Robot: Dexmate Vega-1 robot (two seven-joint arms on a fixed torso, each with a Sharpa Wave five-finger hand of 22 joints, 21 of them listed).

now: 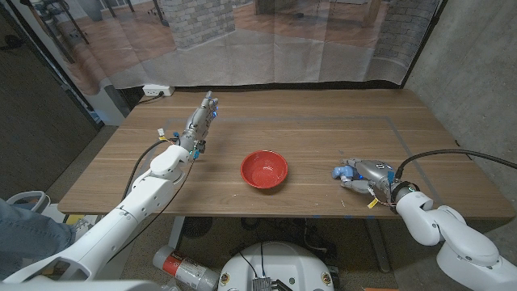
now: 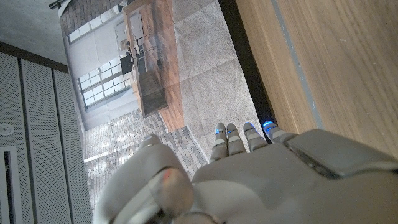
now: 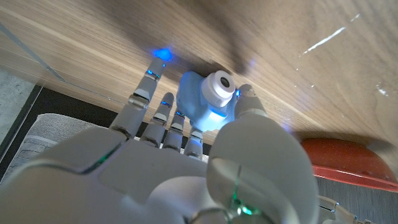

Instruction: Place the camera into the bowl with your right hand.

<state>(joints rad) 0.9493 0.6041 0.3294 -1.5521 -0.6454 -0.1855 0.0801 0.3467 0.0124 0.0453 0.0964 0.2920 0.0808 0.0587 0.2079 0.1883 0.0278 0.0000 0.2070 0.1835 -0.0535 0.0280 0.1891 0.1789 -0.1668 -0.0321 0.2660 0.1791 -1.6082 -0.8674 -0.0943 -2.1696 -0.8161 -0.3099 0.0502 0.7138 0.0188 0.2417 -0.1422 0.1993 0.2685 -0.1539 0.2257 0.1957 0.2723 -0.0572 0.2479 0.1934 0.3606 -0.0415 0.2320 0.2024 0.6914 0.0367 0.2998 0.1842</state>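
Blue-white plastic shows between the fingers of the right hand [image 1: 367, 176] at the lower right of the head view: this is the camera [image 1: 344, 172], a small toy-like body with a round white lens. It lies on the wooden table [image 1: 323, 129], not yet lifted, with the bowl well apart to its left. In the right wrist view the camera [image 3: 208, 102] sits in the cup of the hand, fingers [image 3: 142, 93] reaching past one side of it and the thumb [image 3: 249, 102] rising against the other. That reads as a hand closing around the body to pinch it; whether the pads are already pressing on it I cannot tell, since no frame shows firm contact. The right forearm comes in low from the lower right corner, wrist nearly level with the tabletop, hand pointing toward picture left, a pose suited to scooping a small thing sideways.

Further out, the red bowl [image 1: 264, 170] stands upright near the middle of the head view, open and with nothing in it, so the placing is still to do. Its rim also shows in the right wrist view [image 3: 348, 158].

At the upper left of centre, the left hand [image 1: 200, 121] is stretched long over the table with fingers straight and close together, holding nothing, kept away from the work.
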